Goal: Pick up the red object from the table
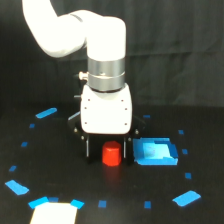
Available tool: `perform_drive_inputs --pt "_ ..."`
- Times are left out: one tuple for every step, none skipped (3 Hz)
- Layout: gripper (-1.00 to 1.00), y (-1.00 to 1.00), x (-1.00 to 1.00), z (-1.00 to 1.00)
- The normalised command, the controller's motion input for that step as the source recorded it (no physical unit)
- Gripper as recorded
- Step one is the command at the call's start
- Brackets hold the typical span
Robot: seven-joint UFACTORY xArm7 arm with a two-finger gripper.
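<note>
Red object sits on table between gripper fingers, jaws spread — grasp step, next squeeze then lift.

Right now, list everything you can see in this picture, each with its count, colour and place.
red object: one, bright red-orange, on the table between the end effector's fingers, centre of view.
blue square: one, blue, on the table just to the exterior view's right of the red object.
tape marks: many, blue, scattered around the table.
pale patch: one, whitish, bottom edge toward the exterior view's left.
table: one, black matte.
backdrop: one, dark cloth, behind.
arm: one, white.
end effector: one, dark fingers straddling the red object; contact unclear.
</note>
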Motion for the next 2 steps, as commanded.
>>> perform_drive_inputs --pt "-0.79 -0.05 0.22 -0.27" --pt "-1.0 -0.21 0.19 0.3"
